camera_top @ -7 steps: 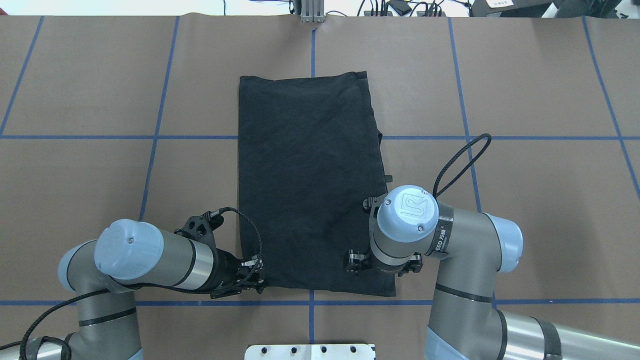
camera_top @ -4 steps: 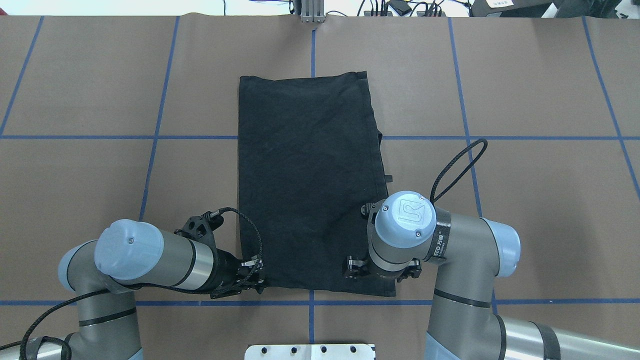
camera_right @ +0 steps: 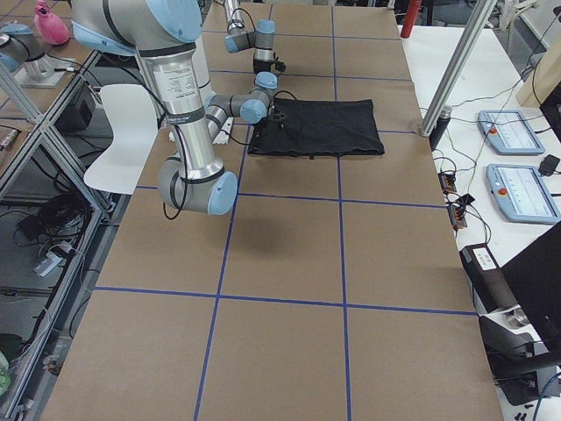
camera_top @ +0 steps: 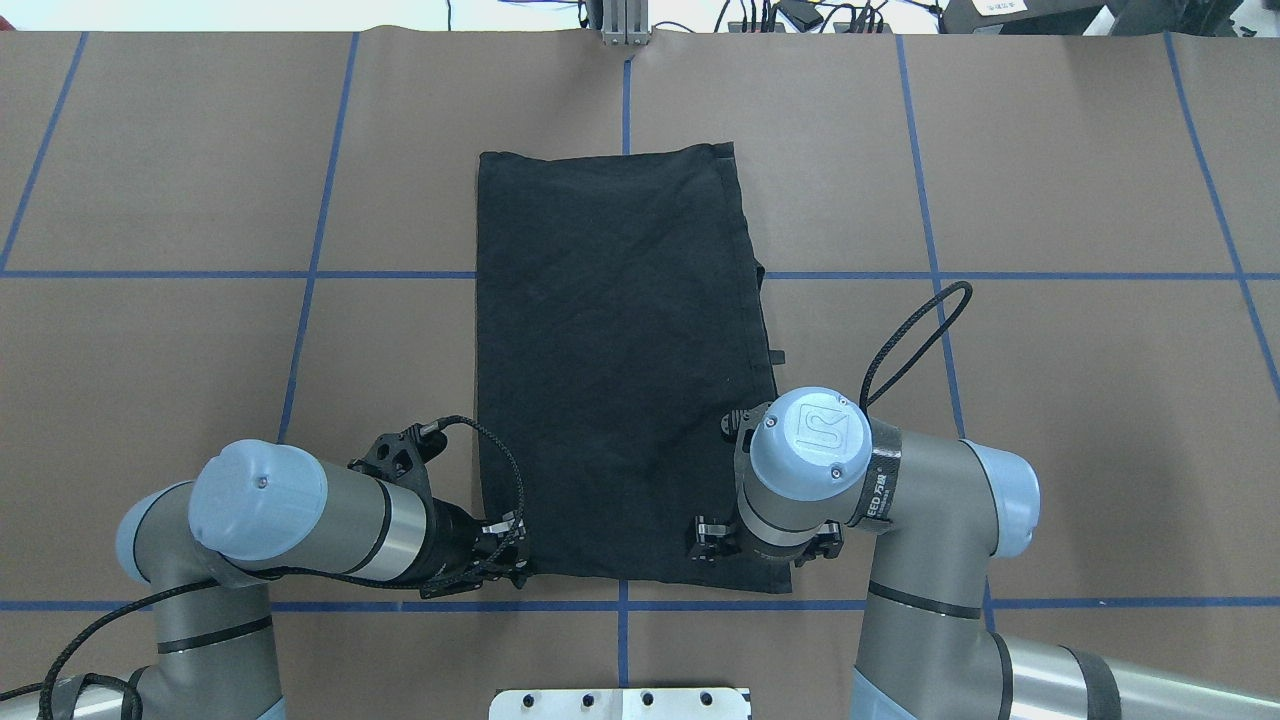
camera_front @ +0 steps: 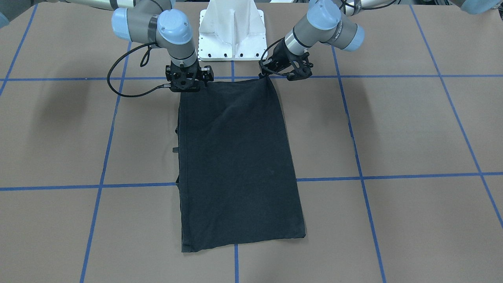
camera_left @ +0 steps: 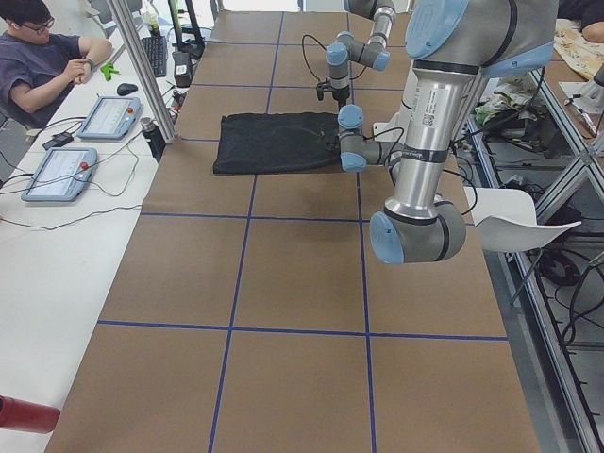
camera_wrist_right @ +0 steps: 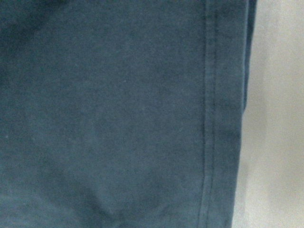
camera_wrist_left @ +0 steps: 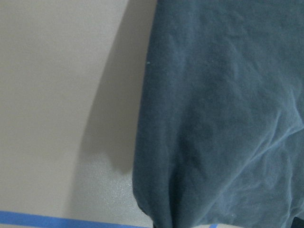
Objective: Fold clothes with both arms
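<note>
In the front-facing view we see the black T-shirt (camera_front: 235, 165) lying folded into a long strip on the brown table (camera_front: 393, 129). The left gripper (camera_front: 272, 74) sits at one corner of the short end nearest the robot, and the right gripper (camera_front: 188, 84) sits at the other. From overhead we find both grippers low at that near edge, the right one largely hidden under its own arm. Both side views show the shirt lying on the table. In the left wrist view the cloth corner bunches and lifts off the table, so we read that gripper as pinching it. The right wrist view shows only flat cloth, and that gripper is open.
</note>
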Robot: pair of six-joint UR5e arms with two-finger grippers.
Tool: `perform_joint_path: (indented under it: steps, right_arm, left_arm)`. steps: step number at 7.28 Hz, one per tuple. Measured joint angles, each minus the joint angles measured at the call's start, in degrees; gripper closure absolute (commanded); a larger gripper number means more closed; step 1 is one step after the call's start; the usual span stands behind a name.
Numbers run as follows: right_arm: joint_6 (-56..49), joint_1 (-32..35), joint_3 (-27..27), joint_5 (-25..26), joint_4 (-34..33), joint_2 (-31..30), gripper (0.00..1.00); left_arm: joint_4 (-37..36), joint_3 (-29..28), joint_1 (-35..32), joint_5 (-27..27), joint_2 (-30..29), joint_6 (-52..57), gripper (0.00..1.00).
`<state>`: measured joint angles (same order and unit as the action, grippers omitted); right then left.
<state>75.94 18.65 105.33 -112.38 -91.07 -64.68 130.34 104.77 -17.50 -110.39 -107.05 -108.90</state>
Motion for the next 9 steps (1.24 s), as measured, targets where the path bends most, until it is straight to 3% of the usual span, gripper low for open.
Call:
perform_joint_path:
  steps: [3,6,9]
  right_arm:
    - [-0.2,0.05,-0.69,0.04,0.17,-0.02,0.0]
    - [-0.07,0.01,-0.8,0.02,0.23,-0.01,0.23]
    - [-0.14,0.07,-0.78,0.05,0.21,-0.18,0.22]
  left_arm:
    - [0.0,-0.06,0.0,0.0,0.0,0.0,1.0]
    - [0.02,-0.16,0.0,0.08,0.0,0.0,1.0]
    - [0.01,-0.18,-0.04,0.09,0.06,0.0,1.0]
